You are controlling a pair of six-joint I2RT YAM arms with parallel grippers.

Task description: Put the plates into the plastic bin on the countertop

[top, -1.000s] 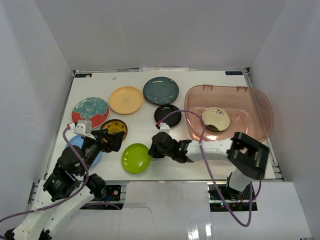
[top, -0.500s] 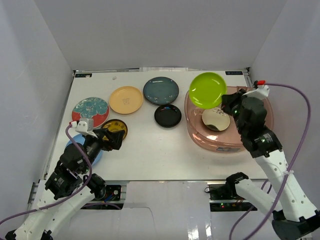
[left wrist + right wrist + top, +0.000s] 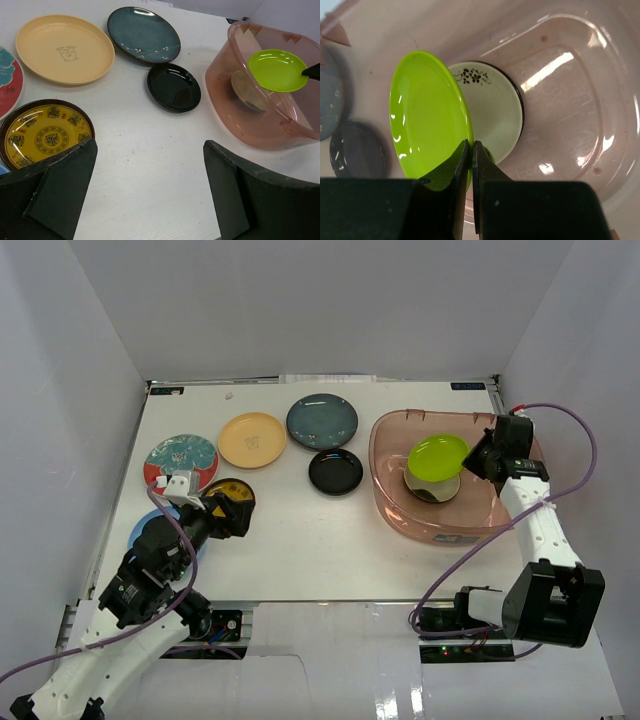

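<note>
Two plates are inside the plastic bin (image 3: 430, 526), which sits on the right side of the countertop (image 3: 300, 535). A cream plate (image 3: 432, 489) lies flat on the bin's floor. Above it is a lime green plate (image 3: 437, 455), held up at about the height of the bin's rim. The right gripper (image 3: 478, 458) reaches in over the bin's right wall. Its fingers are pinched tight on the near edge of the lime green plate, and the wrist view shows the rim caught between the two tips (image 3: 470, 150).

Six more plates lie on the white top to the left of the bin, none of them touching it. The black plate (image 3: 335, 471) is nearest the bin. Behind it is a dark teal plate (image 3: 322, 421), and a plain yellow-orange plate (image 3: 252, 440) lies just beside that one. Further left is the red-and-teal patterned plate (image 3: 180, 462). In front of it lies a yellow patterned plate with a dark rim (image 3: 228, 495). A light blue plate (image 3: 140, 530) is mostly hidden under the left arm.

The left gripper (image 3: 232, 518) hangs high over the yellow patterned plate. Its fingers (image 3: 65, 185) are spread wide with nothing between them. Bare countertop lies between it and the bin.
</note>
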